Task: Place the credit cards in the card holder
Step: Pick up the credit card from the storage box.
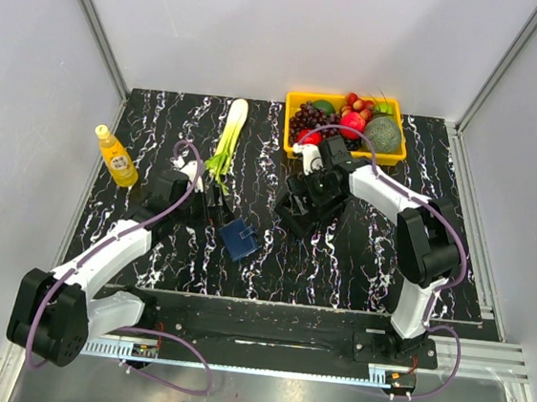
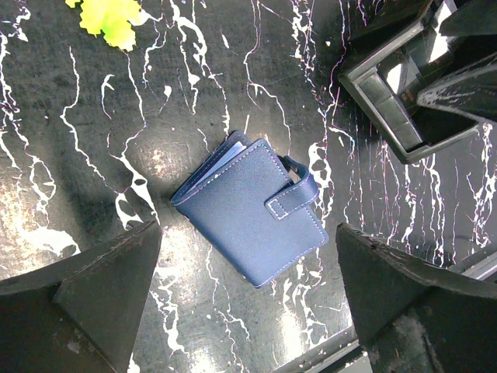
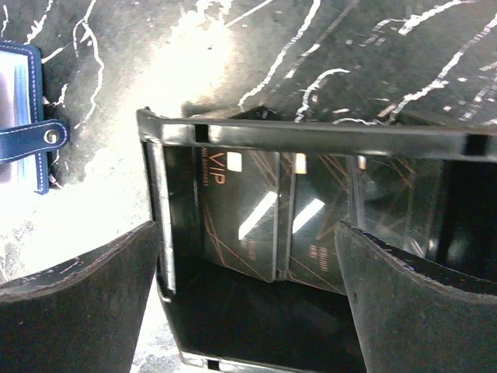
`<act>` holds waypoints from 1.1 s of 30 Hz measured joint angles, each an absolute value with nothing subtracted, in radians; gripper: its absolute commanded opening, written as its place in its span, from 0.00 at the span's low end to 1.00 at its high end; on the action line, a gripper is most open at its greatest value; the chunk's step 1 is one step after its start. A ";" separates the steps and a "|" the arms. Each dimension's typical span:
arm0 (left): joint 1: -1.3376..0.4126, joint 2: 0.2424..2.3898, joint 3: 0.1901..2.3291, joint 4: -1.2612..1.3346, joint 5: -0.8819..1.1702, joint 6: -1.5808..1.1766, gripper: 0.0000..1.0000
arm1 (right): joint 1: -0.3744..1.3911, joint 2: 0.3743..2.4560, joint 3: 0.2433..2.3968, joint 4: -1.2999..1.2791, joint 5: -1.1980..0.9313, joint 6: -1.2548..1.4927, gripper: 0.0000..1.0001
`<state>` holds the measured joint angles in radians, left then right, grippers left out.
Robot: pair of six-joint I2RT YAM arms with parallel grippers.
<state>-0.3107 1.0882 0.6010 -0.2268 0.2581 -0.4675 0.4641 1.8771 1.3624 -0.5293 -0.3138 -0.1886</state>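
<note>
This is a robot test cell in a lab. Plain white panel walls (image 1: 267, 28) set in bare aluminium posts (image 1: 95, 24) box in a single worktop (image 1: 358, 258) with a black marble-patterned surface. Two robot arms, the left arm (image 1: 99, 260) and the right arm (image 1: 417, 245), are bolted to a metal rail (image 1: 261, 363) along the worktop's near edge. Purple cables (image 1: 174, 369) loop loose from their bases. The worktop carries an ill-matched set of props: a yellow basket (image 1: 289, 122) of fruit at the far edge, a leek (image 1: 229, 135), a yellow bottle (image 1: 116, 158) near the left edge and a card holder (image 1: 239, 240) in the middle.
</note>
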 measured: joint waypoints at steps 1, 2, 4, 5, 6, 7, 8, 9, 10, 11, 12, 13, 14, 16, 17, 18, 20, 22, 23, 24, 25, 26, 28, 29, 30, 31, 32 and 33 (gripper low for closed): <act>-0.311 1.088 0.601 -0.227 0.258 -0.468 0.99 | 0.477 1.880 1.365 -0.532 -0.309 -0.190 0.99; -0.311 1.088 0.601 -0.226 0.258 -0.468 0.99 | 0.493 1.884 1.372 -0.538 -0.304 -0.192 0.99; -0.311 1.088 0.601 -0.226 0.258 -0.468 0.99 | 0.519 1.894 1.385 -0.553 -0.296 -0.198 0.99; -0.311 1.088 0.601 -0.226 0.258 -0.467 0.99 | 0.529 1.898 1.390 -0.554 -0.292 -0.204 1.00; -0.311 1.088 0.601 -0.226 0.258 -0.468 0.99 | 0.540 1.901 1.393 -0.558 -0.281 -0.211 1.00; -0.311 1.088 0.601 -0.225 0.258 -0.468 0.99 | 0.545 1.901 1.394 -0.561 -0.278 -0.215 0.99; -0.311 1.089 0.601 -0.223 0.258 -0.468 0.99 | 0.551 1.901 1.396 -0.567 -0.274 -0.220 0.99; -0.311 1.090 0.601 -0.215 0.257 -0.469 0.99 | 0.554 1.901 1.399 -0.574 -0.271 -0.225 0.99; -0.311 1.094 0.602 -0.204 0.253 -0.469 0.99 | 0.555 1.902 1.401 -0.575 -0.271 -0.229 0.99; -0.311 1.103 0.604 -0.190 0.245 -0.471 0.99 | 0.554 1.902 1.403 -0.575 -0.269 -0.233 0.99; -0.312 1.117 0.608 -0.171 0.230 -0.472 0.99 | 0.554 1.903 1.404 -0.575 -0.269 -0.235 0.99; -0.312 1.137 0.613 -0.139 0.217 -0.473 0.99 | 0.554 1.903 1.404 -0.575 -0.265 -0.237 0.99; -0.312 1.161 0.618 -0.101 0.202 -0.475 0.99 | 0.554 1.903 1.404 -0.576 -0.262 -0.239 1.00; -0.312 1.228 0.633 -0.001 0.176 -0.476 0.99 | 0.554 1.903 1.404 -0.577 -0.261 -0.241 0.99; -0.312 1.271 0.644 0.052 0.168 -0.476 0.99 | 0.554 1.903 1.404 -0.577 -0.259 -0.241 0.99; -0.312 1.314 0.658 0.091 0.165 -0.475 0.99 | 0.554 1.903 1.404 -0.577 -0.255 -0.241 0.99; -0.312 1.402 0.695 0.149 0.163 -0.472 0.99 | 0.554 1.903 1.404 -0.574 -0.252 -0.240 0.99; -0.311 1.489 0.727 0.224 0.171 -0.468 0.99 | 0.554 1.903 1.402 -0.564 -0.252 -0.239 0.99; -0.312 1.510 0.728 0.255 0.175 -0.467 0.99 | 0.554 1.903 1.396 -0.553 -0.252 -0.238 0.99; -0.312 1.520 0.727 0.272 0.180 -0.468 0.99 | 0.554 1.903 1.388 -0.543 -0.252 -0.236 1.00; -0.312 1.523 0.727 0.293 0.187 -0.468 0.99 | 0.554 1.903 1.380 -0.537 -0.252 -0.235 0.99; -0.312 1.523 0.727 0.309 0.188 -0.467 0.99 | 0.554 1.903 1.370 -0.533 -0.251 -0.231 0.99; -0.312 1.525 0.744 0.322 0.196 -0.458 0.99 | 0.554 1.903 1.356 -0.529 -0.250 -0.229 1.00; -0.312 1.530 0.762 0.319 0.203 -0.450 0.99 | 0.554 1.903 1.351 -0.527 -0.250 -0.228 0.99; -0.312 1.535 0.780 0.318 0.209 -0.445 0.99 | 0.554 1.903 1.349 -0.525 -0.248 -0.227 0.99; -0.314 1.541 0.796 0.319 0.216 -0.442 0.99 | 0.554 1.903 1.347 -0.520 -0.247 -0.225 0.99; -0.316 1.542 0.805 0.324 0.221 -0.440 0.99 | 0.554 1.903 1.346 -0.516 -0.247 -0.224 1.00; -0.319 1.542 0.808 0.332 0.223 -0.437 0.99 | 0.554 1.903 1.346 -0.512 -0.247 -0.222 1.00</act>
<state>-0.3187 1.5425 0.8082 0.3321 0.2234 -0.4370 0.5537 1.9030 1.3457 -0.5117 -0.2470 -0.2222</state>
